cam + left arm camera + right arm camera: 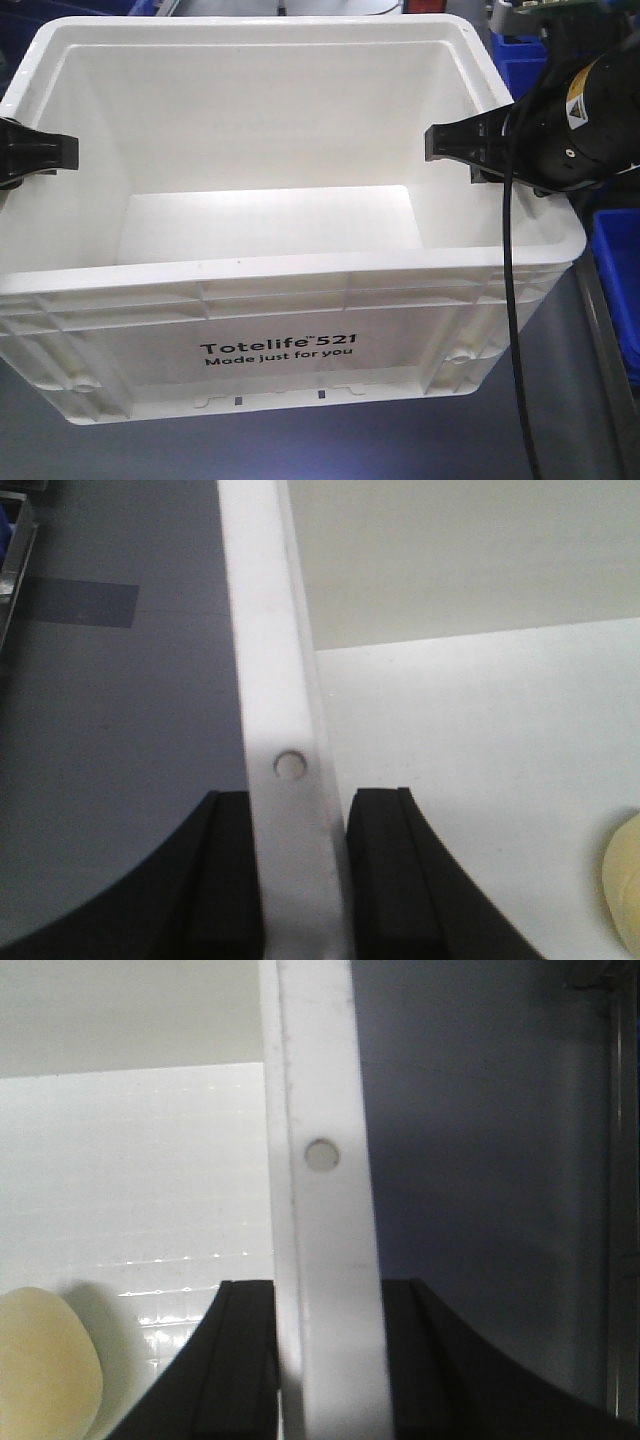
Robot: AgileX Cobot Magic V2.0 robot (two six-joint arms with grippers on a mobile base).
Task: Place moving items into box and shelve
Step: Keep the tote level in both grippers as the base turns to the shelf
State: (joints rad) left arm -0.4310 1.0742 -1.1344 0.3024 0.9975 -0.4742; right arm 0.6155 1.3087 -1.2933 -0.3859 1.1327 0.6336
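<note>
box (pixel 280 300), large white ribbed plastic, black print | pale yellow rounded item (pixel 45 1365) inside | left gripper (pixel 300 802), right gripper (pixel 325 1292) pinching rim

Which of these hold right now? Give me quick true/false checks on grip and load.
1. The left gripper clamps the crate wall. True.
2. The right gripper hangs clear of the crate. False: it clamps the opposite wall.
3. A yellow item lies inside the crate. True.
4. The crate is blue. False: it is white.
</note>
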